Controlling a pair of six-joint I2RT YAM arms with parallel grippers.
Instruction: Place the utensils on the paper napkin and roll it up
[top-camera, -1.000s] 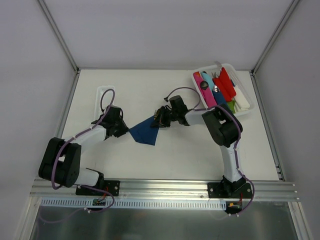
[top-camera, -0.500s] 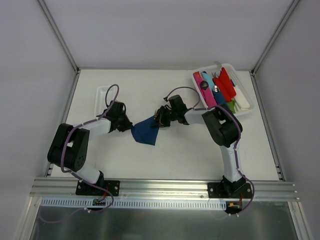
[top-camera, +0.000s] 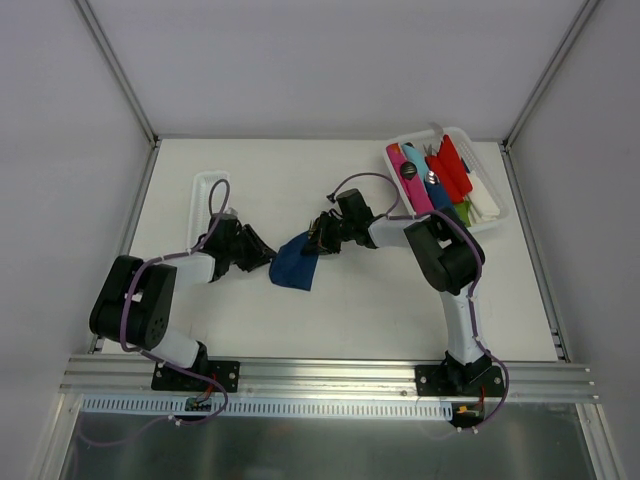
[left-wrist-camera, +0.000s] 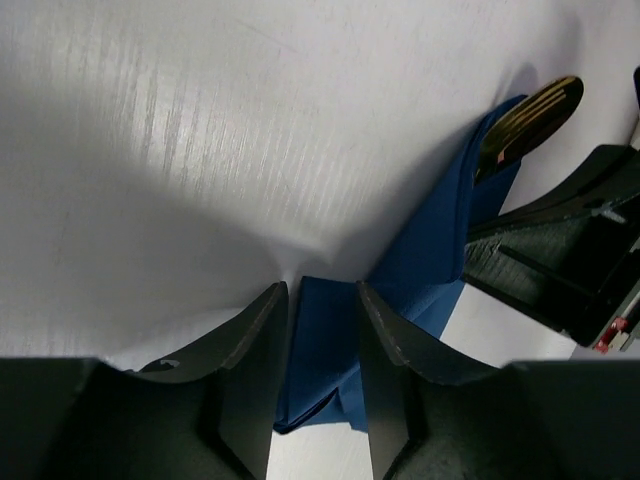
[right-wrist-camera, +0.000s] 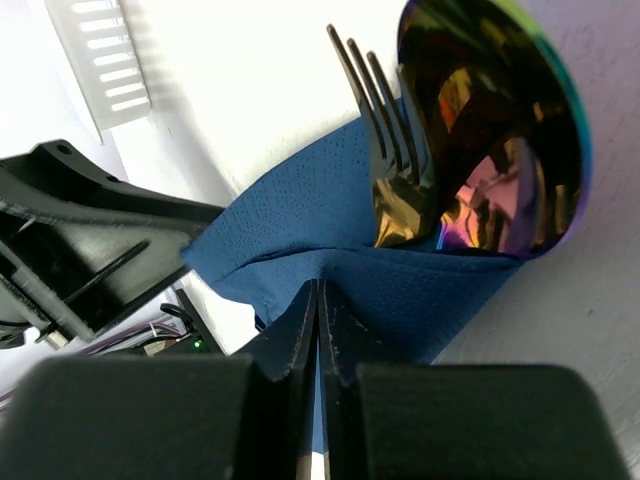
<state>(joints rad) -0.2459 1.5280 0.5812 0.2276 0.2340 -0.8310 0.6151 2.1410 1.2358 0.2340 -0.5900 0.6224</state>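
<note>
beside the white plastic bin (top-camera: 497, 214), the thin dark navy-blue paper napkin (top-camera: 295, 263) has been bunched narrower over the iridescent metal fork and spoon (right-wrist-camera: 470, 190), its edge pinched by the right gripper, the left gripper (left-wrist-camera: 322, 330) open around it, so rolling is judged underway.

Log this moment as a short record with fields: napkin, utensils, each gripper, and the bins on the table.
napkin: dark blue napkin, partly folded over, at table centre
utensils: fork and spoon, heads sticking out of the napkin's fold
left gripper: left gripper at the napkin's left edge, a fold of napkin between its fingers, small gaps showing
right gripper: right gripper shut on the napkin's edge, close to the utensils
white tray: white tray at far left, contents not discernible
white bin: white bin at far right, holding pink, red, blue and white items
</note>
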